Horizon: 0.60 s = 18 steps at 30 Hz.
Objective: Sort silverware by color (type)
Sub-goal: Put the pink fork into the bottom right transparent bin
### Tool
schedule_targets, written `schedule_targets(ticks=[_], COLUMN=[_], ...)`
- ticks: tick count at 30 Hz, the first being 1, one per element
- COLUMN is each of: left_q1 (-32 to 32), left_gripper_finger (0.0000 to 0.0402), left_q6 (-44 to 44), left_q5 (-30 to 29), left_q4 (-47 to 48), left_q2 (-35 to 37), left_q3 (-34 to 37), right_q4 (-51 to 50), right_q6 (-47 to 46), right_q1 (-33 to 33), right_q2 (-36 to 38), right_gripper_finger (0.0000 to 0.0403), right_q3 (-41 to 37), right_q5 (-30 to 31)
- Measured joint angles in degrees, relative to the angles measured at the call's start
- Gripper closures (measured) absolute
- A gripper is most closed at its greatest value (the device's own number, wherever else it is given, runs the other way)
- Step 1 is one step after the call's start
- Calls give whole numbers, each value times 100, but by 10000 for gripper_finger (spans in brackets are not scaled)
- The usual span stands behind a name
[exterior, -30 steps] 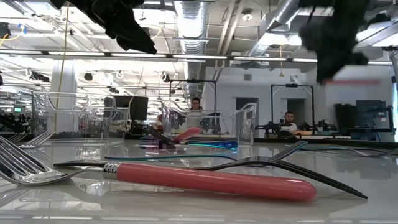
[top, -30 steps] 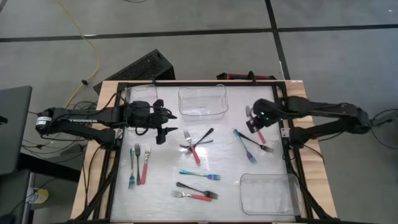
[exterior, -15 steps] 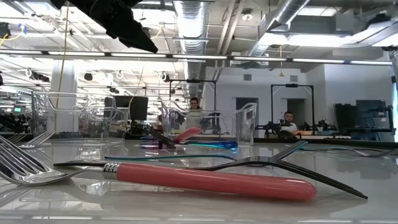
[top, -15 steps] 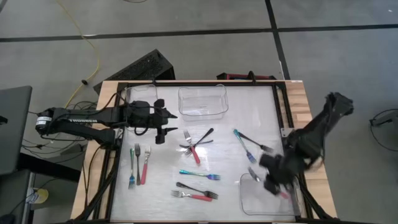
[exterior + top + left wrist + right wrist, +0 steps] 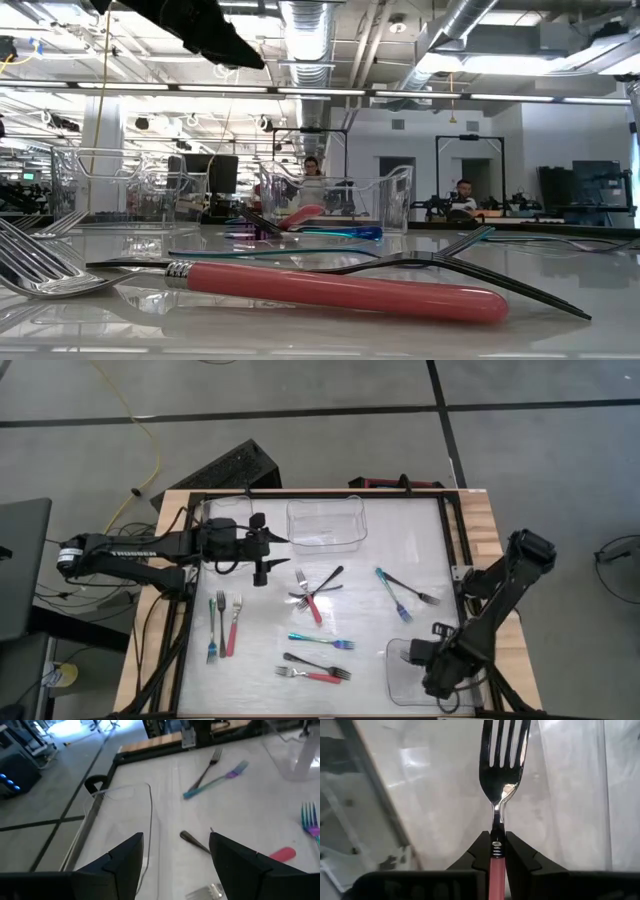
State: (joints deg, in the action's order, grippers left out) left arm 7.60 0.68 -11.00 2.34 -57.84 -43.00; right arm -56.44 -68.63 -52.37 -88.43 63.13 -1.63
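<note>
My right gripper (image 5: 435, 675) hangs over the clear tub (image 5: 400, 685) at the table's near right, shut on a pink-handled fork (image 5: 504, 750). My left gripper (image 5: 262, 550) stands open at the far left, above the table; in its wrist view (image 5: 175, 855) nothing lies between its fingers. Other silverware lies flat on the table: a crossed cluster (image 5: 312, 592) in the middle, a teal and a black fork (image 5: 400, 595) to the right, three forks (image 5: 222, 628) at the left, and a teal one (image 5: 320, 642) and a black and red pair (image 5: 315, 670) toward the near edge. My right gripper pinches the fork between its two fingers at the ringed collar (image 5: 496, 847) where the pink handle (image 5: 495, 870) meets the metal neck (image 5: 497, 822). The fingers come from above, pointing down. The fork is lifted clear over the tub, its tines (image 5: 505, 740) reaching out beyond the fingertips.
A second clear tub (image 5: 325, 522) stands at the far edge, in the middle. A black frame (image 5: 455, 560) runs round the table. In the low view a pink-handled fork (image 5: 340, 290) lies close in front; people sit in the room behind.
My right gripper has carried the pink fork from the table's far right toward the near edge and down, turning as it went, and now hangs over the near right tub. My left gripper has stayed in place and rolled a little.
</note>
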Motion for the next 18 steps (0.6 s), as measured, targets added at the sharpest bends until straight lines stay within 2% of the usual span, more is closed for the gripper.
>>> schedule_targets(ticks=[9,18], left_q1=[0,0], left_gripper_finger=[189,189], left_q6=[60,208], left_q5=[10,172], left_q4=[-30,-27], left_q2=[0,0], left_q3=[0,0], right_q4=[227,250], right_q6=[716,722], right_q1=[26,8], right_q2=[-596,-780], right_gripper_finger=[335,252], right_q3=[0,0], right_q5=[-368,-605])
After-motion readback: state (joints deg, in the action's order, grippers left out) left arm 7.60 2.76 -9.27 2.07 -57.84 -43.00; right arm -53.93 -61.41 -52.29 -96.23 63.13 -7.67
